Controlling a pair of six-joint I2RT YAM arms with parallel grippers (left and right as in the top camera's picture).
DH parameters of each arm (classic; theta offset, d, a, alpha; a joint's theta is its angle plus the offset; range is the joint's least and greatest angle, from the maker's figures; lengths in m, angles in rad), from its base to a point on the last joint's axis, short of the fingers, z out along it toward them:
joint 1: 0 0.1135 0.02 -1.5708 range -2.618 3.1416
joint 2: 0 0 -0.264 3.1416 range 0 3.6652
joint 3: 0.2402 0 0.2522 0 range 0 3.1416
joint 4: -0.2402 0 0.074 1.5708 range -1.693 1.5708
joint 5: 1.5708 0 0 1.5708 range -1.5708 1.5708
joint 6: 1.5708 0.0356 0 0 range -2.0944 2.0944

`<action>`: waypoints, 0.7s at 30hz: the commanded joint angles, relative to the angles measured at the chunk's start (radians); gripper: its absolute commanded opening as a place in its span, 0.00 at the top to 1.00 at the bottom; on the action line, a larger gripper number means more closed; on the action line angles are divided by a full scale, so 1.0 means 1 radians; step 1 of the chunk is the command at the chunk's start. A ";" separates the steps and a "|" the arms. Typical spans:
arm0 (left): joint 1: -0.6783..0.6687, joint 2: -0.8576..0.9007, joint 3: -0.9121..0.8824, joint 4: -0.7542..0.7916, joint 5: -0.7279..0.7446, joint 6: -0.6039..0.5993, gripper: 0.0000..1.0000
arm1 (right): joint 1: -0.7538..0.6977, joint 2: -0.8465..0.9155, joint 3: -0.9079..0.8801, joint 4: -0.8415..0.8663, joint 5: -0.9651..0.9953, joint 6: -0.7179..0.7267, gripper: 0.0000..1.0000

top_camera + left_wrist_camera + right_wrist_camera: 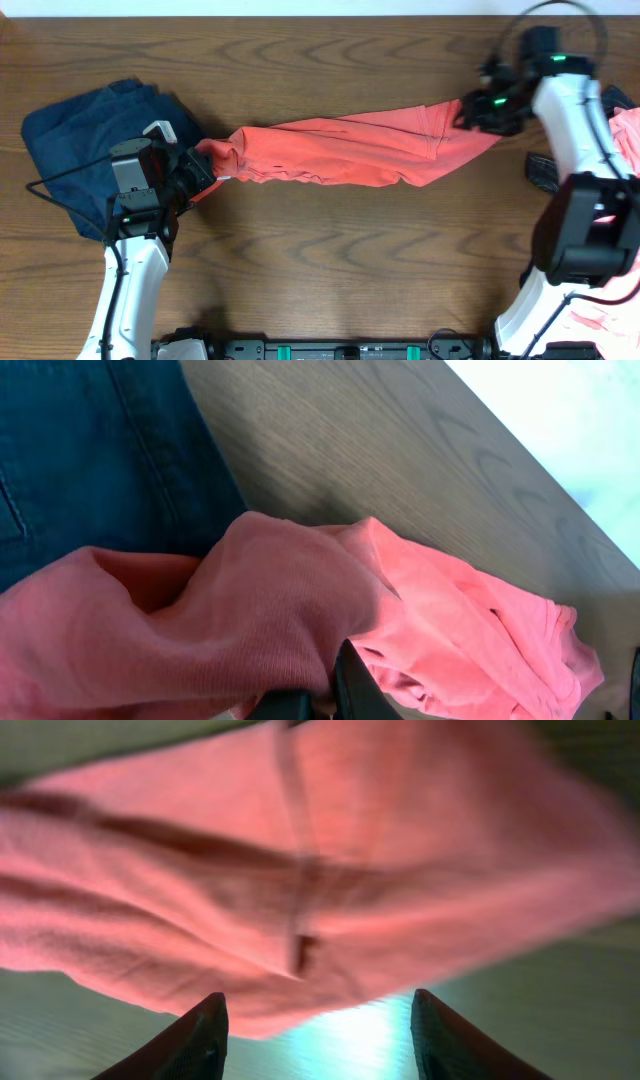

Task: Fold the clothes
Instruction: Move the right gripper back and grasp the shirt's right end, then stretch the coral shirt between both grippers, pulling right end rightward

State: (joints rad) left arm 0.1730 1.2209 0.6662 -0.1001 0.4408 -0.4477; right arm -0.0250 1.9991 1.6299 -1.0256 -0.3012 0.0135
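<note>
Orange-red T-shirt (340,150) pulled into a long bunched band across the tabletop (330,260), one tool at each end.

Only the overhead view shows the whole span: the band runs from the left tool (205,170), which sits against a dark blue garment (80,130), to the right tool (478,108) near the far right corner. The left wrist view shows the left tool pinching a fold of the shirt, its fingers (345,685) mostly buried under cloth. The right wrist view, blurred, shows the right tool's fingers (200,1035) spread, with the shirt's edge just beyond their tips. Pink pieces (628,125) at the right edge are cut off by the frame and partly hidden behind the right arm (575,120).
</note>
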 commanded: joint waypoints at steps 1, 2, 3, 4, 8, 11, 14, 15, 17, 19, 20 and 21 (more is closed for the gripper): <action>-0.003 -0.013 0.001 -0.008 -0.005 0.010 0.94 | 0.082 0.016 -0.064 0.060 0.045 0.000 0.44; -0.003 -0.013 0.001 -0.008 -0.005 0.010 0.94 | 0.106 0.016 -0.086 0.090 0.072 0.023 0.44; -0.003 -0.013 0.001 -0.008 -0.005 0.010 0.94 | 0.125 0.016 -0.105 0.114 0.103 0.045 0.44; -0.003 -0.013 0.001 -0.008 -0.005 0.010 0.94 | 0.146 0.016 -0.129 0.145 0.145 0.068 0.43; -0.003 -0.013 0.001 -0.008 -0.005 0.010 0.94 | 0.201 0.016 -0.226 0.258 0.237 0.128 0.38; -0.003 -0.013 0.001 -0.008 -0.005 0.010 0.94 | 0.222 0.016 -0.285 0.327 0.232 0.130 0.44; -0.003 -0.013 0.001 -0.008 -0.005 0.010 0.94 | 0.233 0.016 -0.306 0.351 0.234 0.147 0.81; -0.003 -0.013 0.001 -0.008 -0.005 0.010 0.94 | 0.234 0.015 -0.305 0.352 0.237 0.147 0.99; -0.003 -0.013 0.001 -0.008 -0.004 0.010 0.94 | 0.233 -0.003 -0.291 0.332 0.251 0.175 0.99; -0.003 -0.013 0.001 -0.008 -0.005 0.010 0.94 | 0.233 -0.037 -0.264 0.314 0.264 0.193 0.99; -0.003 -0.013 0.001 -0.008 -0.005 0.010 0.94 | 0.233 -0.060 -0.245 0.301 0.288 0.212 0.99; -0.003 -0.013 0.001 -0.009 -0.004 0.010 0.94 | 0.233 -0.082 -0.226 0.287 0.314 0.232 0.99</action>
State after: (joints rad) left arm 0.1730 1.2209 0.6662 -0.1059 0.4408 -0.4477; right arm 0.2016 1.9957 1.3457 -0.7231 -0.0639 0.1802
